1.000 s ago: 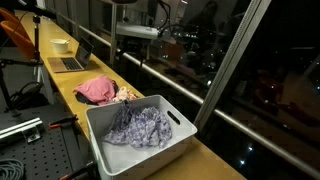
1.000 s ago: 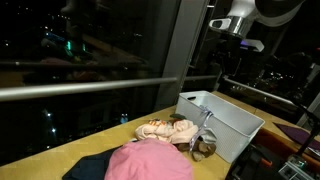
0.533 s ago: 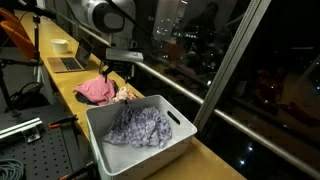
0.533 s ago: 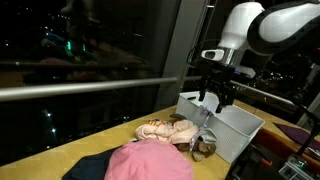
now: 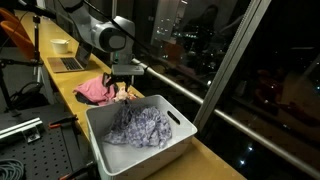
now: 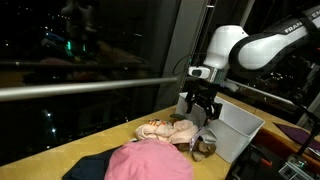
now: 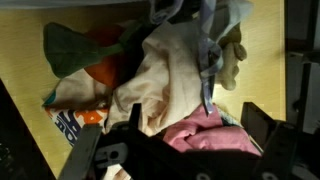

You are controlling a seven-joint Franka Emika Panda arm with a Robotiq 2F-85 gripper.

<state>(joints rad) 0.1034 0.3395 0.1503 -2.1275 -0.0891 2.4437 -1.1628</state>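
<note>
Though blurred elsewhere, the tool (image 7: 185, 150) gapes over clothes (image 7: 170, 75) in wrist view.

We record:
- A white bin (image 5: 140, 165), near right on the wooden counter (image 5: 62, 88), with a purple patterned cloth (image 5: 140, 125) heaped inside it.
- An open laptop (image 5: 70, 61), far left on the counter, with a pale bowl (image 5: 60, 45) just beyond it.
- An orange chair (image 5: 14, 40) at the far left edge.
- A perforated metal table (image 5: 30, 148), near left, carrying black cables (image 5: 12, 165).
- Dark window glass (image 5: 250, 80) along the right.
</note>
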